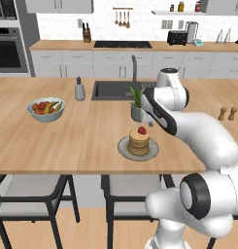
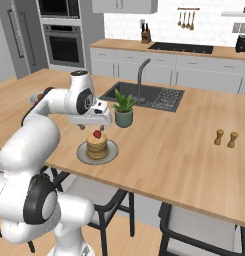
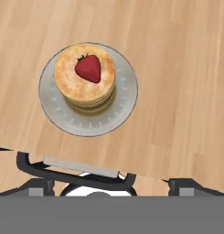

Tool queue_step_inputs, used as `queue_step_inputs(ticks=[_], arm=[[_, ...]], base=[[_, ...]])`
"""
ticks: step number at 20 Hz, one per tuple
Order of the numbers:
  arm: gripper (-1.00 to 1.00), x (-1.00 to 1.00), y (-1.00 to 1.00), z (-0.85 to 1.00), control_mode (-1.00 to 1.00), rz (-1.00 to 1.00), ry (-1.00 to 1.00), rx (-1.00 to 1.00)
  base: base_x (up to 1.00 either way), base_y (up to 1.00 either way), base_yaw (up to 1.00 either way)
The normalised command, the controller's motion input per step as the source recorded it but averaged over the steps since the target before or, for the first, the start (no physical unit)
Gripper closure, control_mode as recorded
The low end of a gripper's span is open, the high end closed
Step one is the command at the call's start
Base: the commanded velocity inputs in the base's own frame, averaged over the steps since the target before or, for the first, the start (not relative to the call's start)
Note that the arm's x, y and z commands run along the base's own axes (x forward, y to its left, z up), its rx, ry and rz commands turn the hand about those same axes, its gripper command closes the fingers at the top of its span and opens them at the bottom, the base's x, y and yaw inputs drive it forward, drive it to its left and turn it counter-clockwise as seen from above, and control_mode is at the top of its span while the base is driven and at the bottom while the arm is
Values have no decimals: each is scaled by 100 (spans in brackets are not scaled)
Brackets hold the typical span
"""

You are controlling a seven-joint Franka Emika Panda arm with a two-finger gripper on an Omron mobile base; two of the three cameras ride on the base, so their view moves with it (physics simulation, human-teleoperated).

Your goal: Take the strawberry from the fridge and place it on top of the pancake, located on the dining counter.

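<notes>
Resting atop the pancake [image 3: 86,77] near the bench's [image 1: 67,146] front edge, we logged the strawberry [image 3: 88,68]: light, soft, bruisable; pinch its sides gently. End effector [image 2: 96,121] apart, empty.

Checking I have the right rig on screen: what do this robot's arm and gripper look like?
The arm is glossy white, built of rounded, bulbous segments with dark joint rings and round black end caps. A black band runs along the forearm. The gripper has a pale boxy hand and two small dark finger tips. No cables are visible.
</notes>
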Motion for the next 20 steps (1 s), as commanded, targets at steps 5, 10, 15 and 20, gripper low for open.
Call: queue_step_inputs(ticks=[5, 10, 15, 20], arm=[[-100, -42, -19, 68, -100, -4, -6, 0], [-100, -29, -5, 8, -100, -1, -5, 0], [-100, -21, 0, -11, -100, 0, 0, 0], [-100, -2, 0, -26, -100, 0, 2, -1]], base=[[0, 0, 0], [0, 0, 0], [0, 0, 0], [0, 0, 0]])
